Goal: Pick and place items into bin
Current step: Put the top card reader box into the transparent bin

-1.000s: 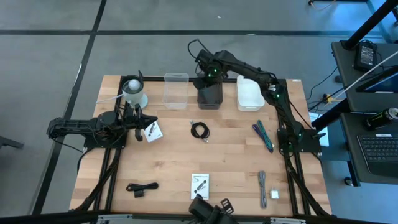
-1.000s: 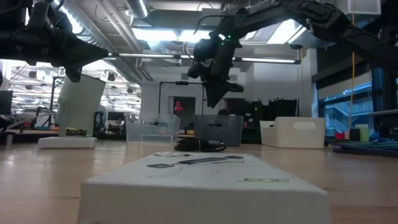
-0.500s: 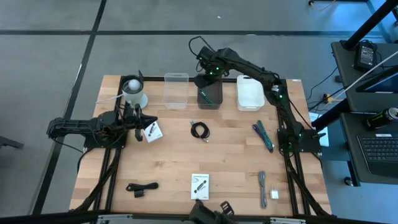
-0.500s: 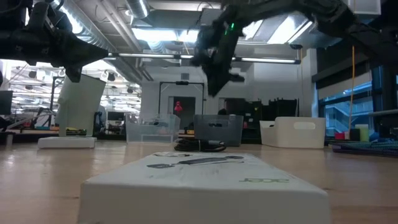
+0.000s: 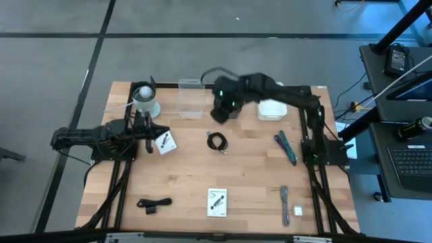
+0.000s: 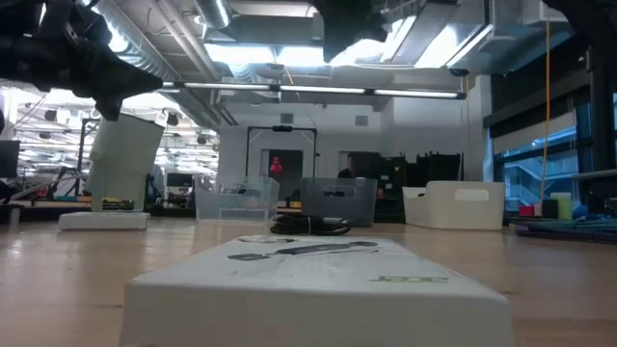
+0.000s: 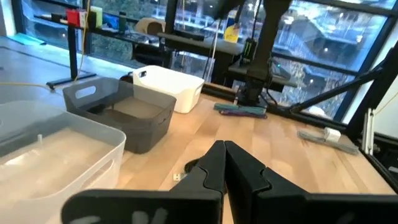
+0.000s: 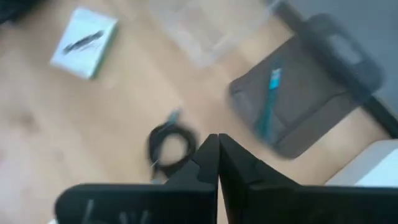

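The right gripper (image 8: 217, 144), jaws pressed together and empty, hangs above the teal pen (image 8: 268, 102) in the grey bin (image 8: 339, 73).

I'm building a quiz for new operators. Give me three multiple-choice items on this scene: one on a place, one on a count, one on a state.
1. Where does the teal pen-like tool lie?
A. in the grey bin
B. in the white bin
C. on the bare table

2. How many bins stand in the row along the table's far edge?
A. two
B. three
C. five

3. How are the right end effector's fingers?
A. wide open
B. shut on a cable
C. shut, holding nothing

Answers:
1 A: the right wrist view shows the teal pen-like tool inside the grey bin.
2 B: the clear bin, the grey bin and the white bin stand in line.
3 C: the right end effector has its fingers together, nothing between.
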`<control>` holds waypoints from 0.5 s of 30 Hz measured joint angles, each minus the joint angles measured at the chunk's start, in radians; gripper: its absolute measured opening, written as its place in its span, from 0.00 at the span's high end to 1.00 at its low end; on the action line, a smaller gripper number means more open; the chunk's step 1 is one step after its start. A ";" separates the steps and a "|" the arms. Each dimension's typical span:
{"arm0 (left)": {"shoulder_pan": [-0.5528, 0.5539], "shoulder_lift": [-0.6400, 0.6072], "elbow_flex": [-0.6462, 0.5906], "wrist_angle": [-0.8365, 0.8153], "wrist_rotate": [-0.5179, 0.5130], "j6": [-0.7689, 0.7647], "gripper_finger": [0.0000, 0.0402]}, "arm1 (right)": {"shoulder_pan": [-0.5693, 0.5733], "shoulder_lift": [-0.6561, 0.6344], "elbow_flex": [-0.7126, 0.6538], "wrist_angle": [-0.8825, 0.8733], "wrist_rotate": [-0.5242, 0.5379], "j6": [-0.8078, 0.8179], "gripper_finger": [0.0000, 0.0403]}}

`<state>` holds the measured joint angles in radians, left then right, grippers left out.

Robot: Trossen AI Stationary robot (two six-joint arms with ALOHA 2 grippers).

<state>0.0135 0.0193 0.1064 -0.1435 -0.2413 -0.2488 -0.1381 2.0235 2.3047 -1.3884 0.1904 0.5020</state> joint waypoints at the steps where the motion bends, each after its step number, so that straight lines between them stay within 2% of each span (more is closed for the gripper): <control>1: 0.000 0.003 0.012 -0.022 0.000 0.000 1.00 | 0.029 0.000 0.000 -0.005 0.001 0.018 0.99; 8: -0.012 0.100 0.114 -0.168 0.024 -0.015 1.00 | 0.239 0.004 -0.070 -0.064 0.141 0.176 0.98; 15: -0.086 0.308 0.228 -0.190 -0.039 0.007 1.00 | 0.371 0.002 -0.193 -0.030 0.156 0.228 0.99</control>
<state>-0.0725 0.3271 0.3345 -0.3337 -0.2807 -0.2413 0.2330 2.0254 2.1122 -1.4184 0.3466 0.7303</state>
